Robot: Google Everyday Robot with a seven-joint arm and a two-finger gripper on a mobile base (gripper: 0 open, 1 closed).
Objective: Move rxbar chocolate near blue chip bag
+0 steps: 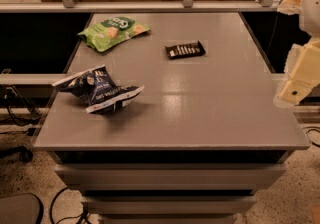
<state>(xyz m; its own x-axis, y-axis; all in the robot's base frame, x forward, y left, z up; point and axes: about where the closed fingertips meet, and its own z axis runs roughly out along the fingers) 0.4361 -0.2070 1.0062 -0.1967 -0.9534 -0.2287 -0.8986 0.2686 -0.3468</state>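
Grey counter (210, 113), inspected from its near edge. The rxbar (185, 49), a small black wrapper with white lettering, lay flat a little right of centre, closer to the far edge than the near one, and touched nothing. Its long axis ran roughly parallel to the far edge, the right end tipped slightly farther away. The blue bag (97, 89) lay crumpled near the left edge, about midway along it. It was well apart from the rxbar, on that item's near-left side. A green bag (112, 30) sat at the far left corner and was not concerned in the task. The gripper (294, 87) hung beyond the right edge, off the counter, at about mid-depth. It touched nothing on the counter and appeared to hold nothing; it was open. From the gripper the rxbar lay to the left and farther back, with bare counter between. Judgement: the task was not begun. The approach would have to cross the right edge toward the far centre. A grasp across the bar's short width would suit, followed by a carry toward the left edge.
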